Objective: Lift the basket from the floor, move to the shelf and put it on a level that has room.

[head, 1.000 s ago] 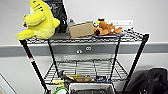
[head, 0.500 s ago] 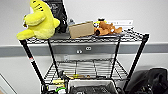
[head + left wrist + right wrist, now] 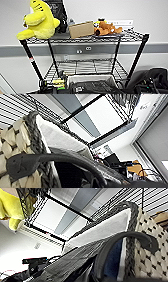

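**Basket raised in front of the wire rack, at the second tier**

The robot stands close before the black wire rack (image 3: 140,53). In the head view the top tier carries a yellow plush toy (image 3: 40,21) at the left corner, a brown cardboard box (image 3: 81,29) in the middle, a small brown plush animal (image 3: 107,28) to the right of the box, and a dark object (image 3: 58,12) behind the yellow plush. Under it, the second tier (image 3: 92,67) is a flat black wire grid, and yellow and green things lie on its left part.

The basket (image 3: 87,78) is at the bottom edge of the head view, just in front of the second tier and centred between the front posts. Its whitish rim is visible, and a dark bag (image 3: 96,87) lies inside it. I cannot tell whether the basket rests on the grid or only hangs before it.

In the left wrist view the pale woven side of the basket (image 3: 13,144) is very near, with a dark braided edge and a dark curved handle across it. The right wrist view shows the other woven side (image 3: 150,250) with a similar dark handle, and the yellow plush (image 3: 10,208) above.

The fingers of both grippers cannot be made out, so I cannot tell whether they are apart or closed.
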